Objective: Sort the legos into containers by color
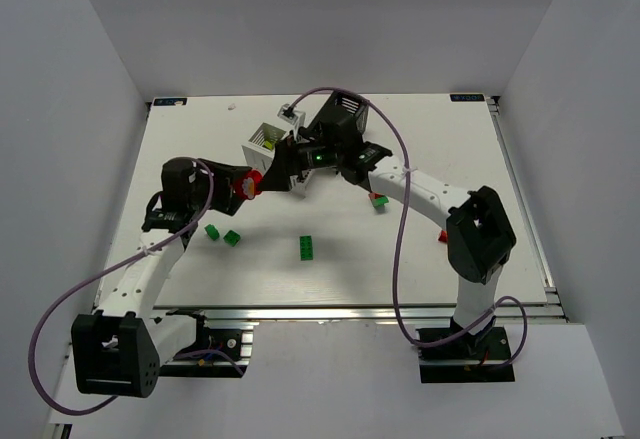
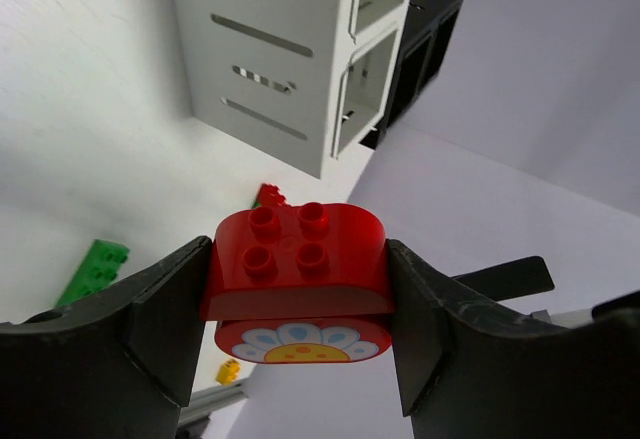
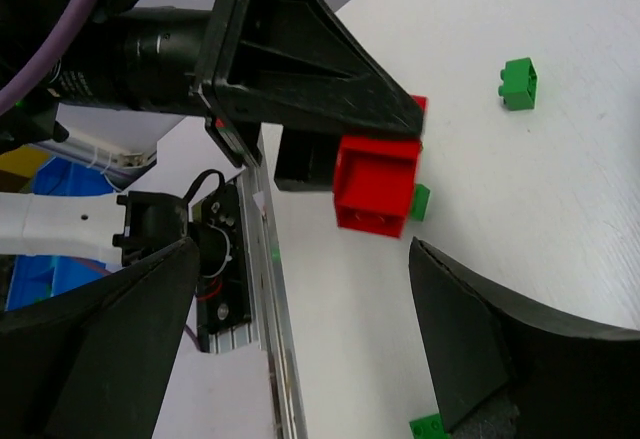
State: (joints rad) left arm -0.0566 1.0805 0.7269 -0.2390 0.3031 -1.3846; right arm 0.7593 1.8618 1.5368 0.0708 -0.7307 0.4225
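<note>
Left wrist shows our left claw (image 2: 300, 304) clamped on the red brick (image 2: 297, 259) just near of the white box (image 2: 285, 54), while our right claw (image 3: 300, 304) hangs wide and empty close by, so the two could collide there.

No text legible, seemingly — flower print (image 2: 300, 340) on lego (image 2: 296, 259)

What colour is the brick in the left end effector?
Red brick with a flower print; clearest in left wrist view.
</note>
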